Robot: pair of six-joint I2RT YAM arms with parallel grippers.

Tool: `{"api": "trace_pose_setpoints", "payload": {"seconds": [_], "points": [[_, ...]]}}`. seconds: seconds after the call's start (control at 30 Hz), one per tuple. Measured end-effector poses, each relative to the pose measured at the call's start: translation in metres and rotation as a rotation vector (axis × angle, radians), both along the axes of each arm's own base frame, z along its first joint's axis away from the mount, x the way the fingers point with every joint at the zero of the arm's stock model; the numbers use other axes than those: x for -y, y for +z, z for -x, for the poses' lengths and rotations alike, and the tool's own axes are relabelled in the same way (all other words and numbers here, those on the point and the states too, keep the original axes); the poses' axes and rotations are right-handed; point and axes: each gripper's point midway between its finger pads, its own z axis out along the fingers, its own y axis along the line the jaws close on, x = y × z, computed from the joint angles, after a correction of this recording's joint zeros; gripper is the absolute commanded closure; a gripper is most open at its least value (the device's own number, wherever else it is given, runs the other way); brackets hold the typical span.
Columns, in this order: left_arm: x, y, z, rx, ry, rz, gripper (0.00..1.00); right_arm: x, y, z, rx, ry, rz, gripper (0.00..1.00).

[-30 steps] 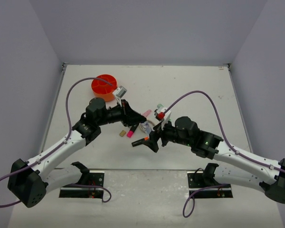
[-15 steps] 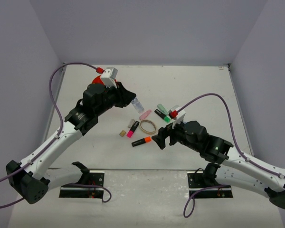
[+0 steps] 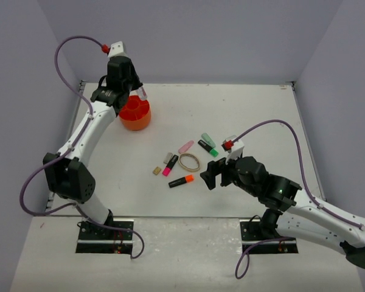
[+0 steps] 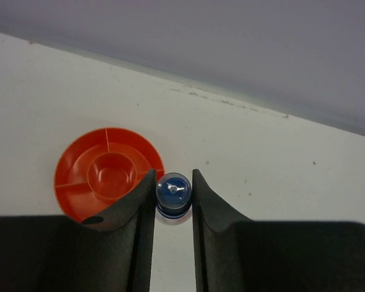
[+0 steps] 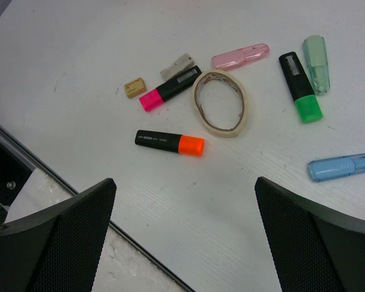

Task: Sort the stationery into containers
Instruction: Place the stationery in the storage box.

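My left gripper (image 3: 140, 94) is shut on a clear blue-capped tube (image 4: 173, 198). It hangs just right of the round orange tub (image 3: 134, 113) with inner dividers (image 4: 106, 170), at the table's far left. My right gripper (image 3: 210, 176) stands open and empty (image 5: 184, 181) near the orange-ended highlighter (image 5: 169, 142). Beyond it lie a pink-ended highlighter (image 5: 170, 89), a tan ring (image 5: 220, 103), a pastel pink piece (image 5: 240, 56), a green-ended highlighter (image 5: 300, 86), a mint piece (image 5: 316, 64) and a pastel blue piece (image 5: 344, 166).
Two tiny blocks, one tan (image 5: 134, 87) and one grey (image 5: 176, 66), lie left of the ring. The table's near edge (image 5: 48, 170) runs just below my right gripper. Grey walls close in the table at the back and sides.
My left arm has carried the tube from above the middle of the table and swung it back-left to the orange tub. My right gripper has moved a little to the right.
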Motion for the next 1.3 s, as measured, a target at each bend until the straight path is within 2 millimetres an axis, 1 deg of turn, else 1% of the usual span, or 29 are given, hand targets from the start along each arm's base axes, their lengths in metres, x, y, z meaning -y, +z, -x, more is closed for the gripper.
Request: {"api": "trace_pose_setpoints", "payload": {"seconds": [0.1, 0.17, 0.27, 0.37, 0.53, 0.77, 0.87, 0.93, 1.07, 1.17, 1.3], "points": [[-0.001, -0.029, -0.024, -0.048, 0.001, -0.035, 1.0, 0.0, 0.002, 0.001, -0.002, -0.001, -0.013, 0.01], [-0.001, -0.041, -0.038, -0.07, -0.002, -0.054, 1.0, 0.001, 0.005, 0.003, -0.003, 0.0, -0.027, 0.01], [0.0, -0.045, -0.057, -0.064, -0.002, -0.075, 1.0, 0.001, 0.008, 0.005, -0.004, 0.006, -0.046, 0.01], [-0.005, -0.041, -0.066, -0.049, 0.015, -0.1, 1.0, 0.002, 0.009, 0.007, -0.009, 0.01, -0.052, 0.01], [-0.018, -0.045, -0.07, -0.055, 0.053, -0.131, 1.0, 0.003, 0.006, 0.009, -0.015, 0.009, -0.048, 0.01], [-0.042, -0.063, -0.076, -0.087, 0.091, -0.136, 1.0, 0.004, 0.004, 0.009, -0.023, 0.012, -0.04, 0.01], [-0.049, -0.071, -0.08, -0.091, 0.1, -0.133, 1.0, 0.003, 0.002, 0.009, -0.026, 0.012, -0.035, 0.01], [-0.05, -0.078, -0.081, -0.102, 0.096, -0.132, 1.0, 0.003, 0.001, 0.009, -0.029, 0.012, -0.03, 0.01], [-0.047, -0.1, -0.082, -0.138, 0.081, -0.132, 1.0, 0.002, 0.0, 0.009, -0.032, 0.015, -0.027, 0.01], [-0.046, -0.117, -0.078, -0.171, 0.067, -0.132, 1.0, 0.002, 0.0, 0.01, -0.033, 0.016, -0.028, 0.01], [-0.044, -0.124, -0.076, -0.184, 0.06, -0.128, 1.0, 0.002, 0.0, 0.01, -0.034, 0.018, -0.029, 0.01]]}}
